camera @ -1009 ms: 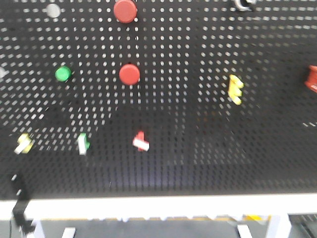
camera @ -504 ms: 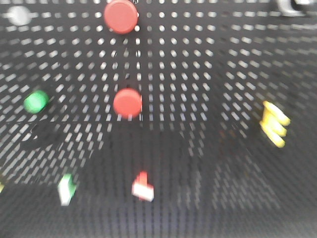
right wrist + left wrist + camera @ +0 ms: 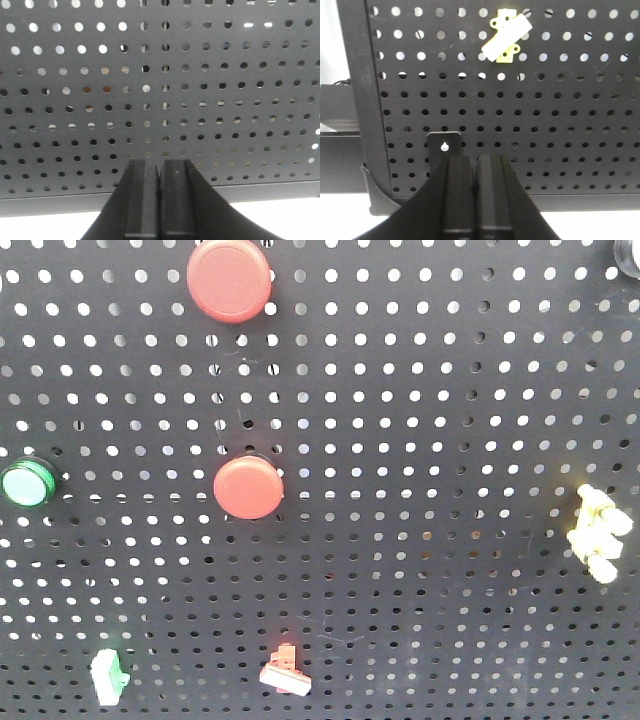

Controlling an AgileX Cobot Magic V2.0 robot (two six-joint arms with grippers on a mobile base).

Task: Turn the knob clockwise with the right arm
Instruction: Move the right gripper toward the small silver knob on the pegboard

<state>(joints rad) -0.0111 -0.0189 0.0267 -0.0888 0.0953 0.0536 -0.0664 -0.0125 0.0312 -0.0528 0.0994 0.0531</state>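
The front view shows a black pegboard (image 3: pixel 420 440) with parts mounted on it. A dark round part (image 3: pixel 628 252) is cut off at the top right corner. A yellow knob (image 3: pixel 600 532) sits at the right edge. Neither gripper shows in the front view. My right gripper (image 3: pixel 159 162) is shut and empty, facing bare pegboard (image 3: pixel 200 75) near its lower edge, with no knob in its view. My left gripper (image 3: pixel 475 159) is shut and empty, just below a small black bracket (image 3: pixel 444 145) on the board.
Two red round buttons (image 3: pixel 228 280) (image 3: pixel 248 487), a green button (image 3: pixel 25 485), a green-white switch (image 3: pixel 108 677) and a red-white switch (image 3: pixel 285 670) are on the board. A yellow-white switch (image 3: pixel 505 36) is high in the left wrist view.
The front view has closed in on the board: the buttons and switches appear larger, the board's bottom edge has left the frame, and the blur is gone.
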